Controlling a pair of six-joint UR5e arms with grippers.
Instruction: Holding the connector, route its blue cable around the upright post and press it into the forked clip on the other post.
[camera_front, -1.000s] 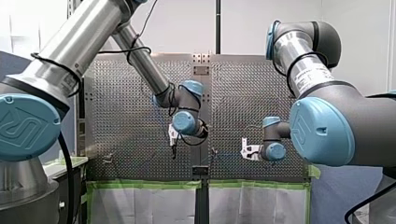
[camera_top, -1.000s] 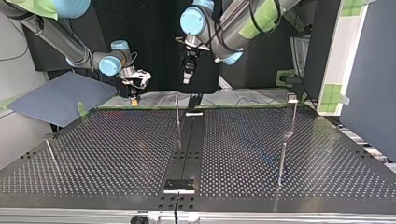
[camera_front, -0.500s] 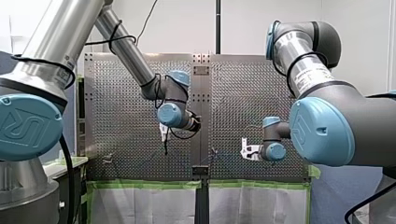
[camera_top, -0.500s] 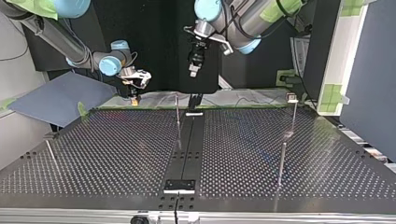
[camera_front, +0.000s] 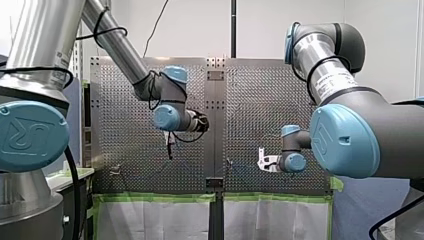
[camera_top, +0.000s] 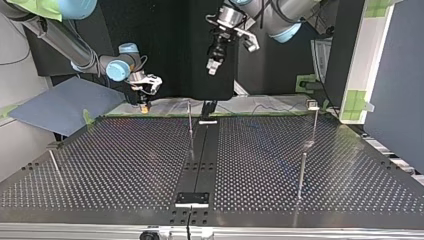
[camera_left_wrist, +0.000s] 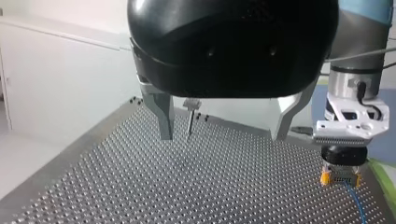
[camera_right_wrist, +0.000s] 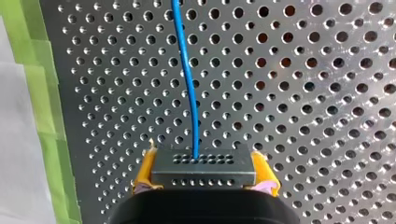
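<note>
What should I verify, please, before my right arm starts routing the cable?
1. Connector gripped in my right pincer: ok, clamped between its yellow pads.
2. Blue cable leaving the connector cleanly: ok, it runs ahead over the perforated table with no kink in sight.
3. My left pincer out of the way: ok, open, empty and raised above the table.
4. Cable's path round the upright post: cannot tell, the cable is too thin in the top view.
5. Head of the post at the top view's right, possibly the clip's, free: cannot tell, too small.
</note>
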